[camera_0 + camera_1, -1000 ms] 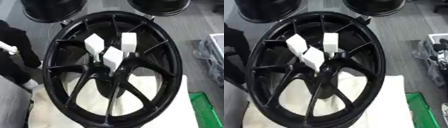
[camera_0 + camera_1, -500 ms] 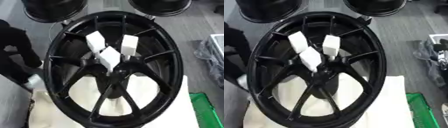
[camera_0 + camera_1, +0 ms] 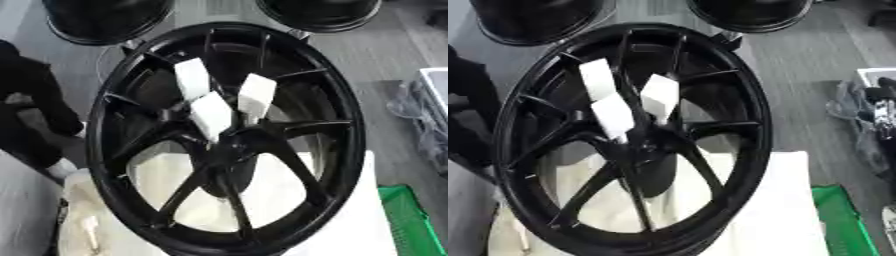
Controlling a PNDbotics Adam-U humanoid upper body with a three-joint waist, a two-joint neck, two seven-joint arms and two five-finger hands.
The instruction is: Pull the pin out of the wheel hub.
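Observation:
A black spoked wheel hub [image 3: 352, 125] lies tilted on a white cloth [image 3: 337, 225] and fills most of both eye views. Three white block-shaped pins stand near its centre [image 3: 229, 150]: one at the upper left [image 3: 192, 79], one at the upper right [image 3: 256, 95], and one lower down between them [image 3: 213, 115]. Their lower ends go in among the spokes close to the centre. Neither of my hands shows in either view, and nothing touches the pins.
Two more black wheels [image 3: 105, 20] [image 3: 319, 12] stand behind the hub. A person in black [image 3: 31, 100] is at the left edge, apart from the hub. A green crate [image 3: 411, 220] sits at the lower right, with bagged items [image 3: 872, 120] on the right.
The hub has turned a little, but the camera has not moved. The person at the left has shifted. The three pins have moved round with the hub.

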